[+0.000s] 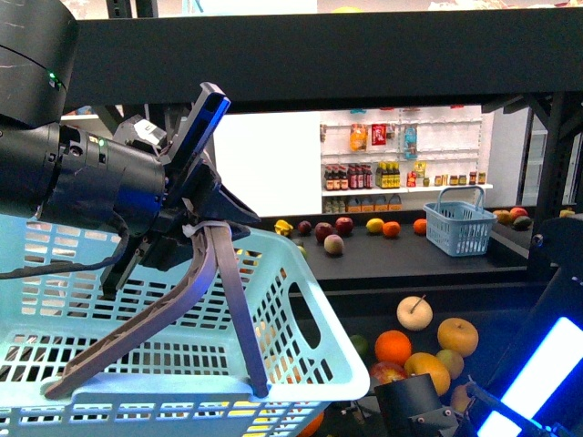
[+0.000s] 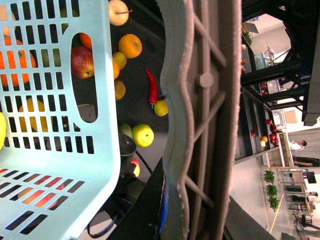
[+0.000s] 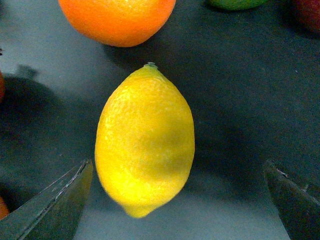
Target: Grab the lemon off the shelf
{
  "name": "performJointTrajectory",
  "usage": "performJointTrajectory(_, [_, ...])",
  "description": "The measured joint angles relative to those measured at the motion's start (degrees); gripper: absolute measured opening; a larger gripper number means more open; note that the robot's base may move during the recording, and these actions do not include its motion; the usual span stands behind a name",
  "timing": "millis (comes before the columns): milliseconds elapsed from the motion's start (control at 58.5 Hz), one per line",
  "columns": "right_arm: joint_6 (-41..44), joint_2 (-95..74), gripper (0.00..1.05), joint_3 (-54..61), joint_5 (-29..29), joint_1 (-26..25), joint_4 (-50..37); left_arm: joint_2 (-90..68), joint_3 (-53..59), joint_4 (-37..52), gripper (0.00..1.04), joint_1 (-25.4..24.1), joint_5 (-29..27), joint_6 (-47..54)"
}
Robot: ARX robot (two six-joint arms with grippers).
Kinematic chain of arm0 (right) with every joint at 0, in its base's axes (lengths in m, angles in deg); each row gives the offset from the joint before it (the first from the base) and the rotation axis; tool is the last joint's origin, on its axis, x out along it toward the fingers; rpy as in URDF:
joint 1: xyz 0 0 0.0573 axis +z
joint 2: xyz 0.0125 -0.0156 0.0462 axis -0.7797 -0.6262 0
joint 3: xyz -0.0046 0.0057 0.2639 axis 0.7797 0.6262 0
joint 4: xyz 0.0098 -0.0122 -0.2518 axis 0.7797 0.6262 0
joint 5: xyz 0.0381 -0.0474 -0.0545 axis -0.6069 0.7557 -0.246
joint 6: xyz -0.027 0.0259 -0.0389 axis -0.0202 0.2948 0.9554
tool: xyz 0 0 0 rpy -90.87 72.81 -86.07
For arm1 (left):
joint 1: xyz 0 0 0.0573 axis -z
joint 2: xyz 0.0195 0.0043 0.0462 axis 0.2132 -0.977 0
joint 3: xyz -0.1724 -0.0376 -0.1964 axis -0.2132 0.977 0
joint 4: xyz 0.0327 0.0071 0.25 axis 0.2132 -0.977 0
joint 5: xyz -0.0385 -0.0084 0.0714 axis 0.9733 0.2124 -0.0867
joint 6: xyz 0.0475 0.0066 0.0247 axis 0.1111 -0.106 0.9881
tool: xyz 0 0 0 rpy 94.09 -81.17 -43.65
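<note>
- The lemon (image 3: 145, 140) lies on the black shelf (image 3: 240, 100) tier, in the centre of the right wrist frame. Its stem end points at an orange (image 3: 117, 17), near it but not touching.
- The right end effector (image 3: 176, 167) is spread wide, with one finger on each side of the lemon and neither touching it.
- It looks well lined up, so I would descend until the pads flank the fattest part.
- Close gently across the short axis, since the rounded rind could squirt out toward the orange.
- Lift straight up, clear of neighbouring fruit.
- The left end effector (image 1: 155, 391) sits at the pale blue basket's handle, upper left of the front frame. It is gripping.
</note>
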Motion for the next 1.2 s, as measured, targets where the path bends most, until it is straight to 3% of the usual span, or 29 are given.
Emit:
performJointTrajectory(427, [-0.3,-14.8,1.02,-27.9,1.1,0.9,14.0,0.0,0.0,0.0,0.13,0.0,0.0,0.0])
performJointTrajectory(581, [-0.6,-15.9,0.71,-30.9,0.8,1.0,14.6,0.0,0.0,0.0,0.13,0.0,0.1,0.0])
performJointTrajectory(615, [-0.6,-15.4,0.64,-29.9,1.0,0.8,13.8,0.0,0.0,0.0,0.13,0.0,0.0,0.0])
performJointTrajectory(701, [-0.8,-12.4,0.60,-24.5,1.1,0.5,12.2,0.0,0.0,0.0,0.13,0.0,0.0,0.0])
performJointTrajectory(906, [-2.2,-1.6,0.59,-7.9,1.0,-2.0,6.4,0.0,0.0,0.0,0.13,0.0,0.0,0.0])
performJointTrajectory(1043, [-2.9,12.9,0.59,7.3,2.2,-6.7,-0.3,0.0,0.0,0.0,0.13,0.0,0.0,0.0])
performJointTrajectory(1197, [-4.5,24.0,0.59,15.7,2.7,-10.4,-5.0,0.0,0.0,0.0,0.13,0.0,0.0,0.0])
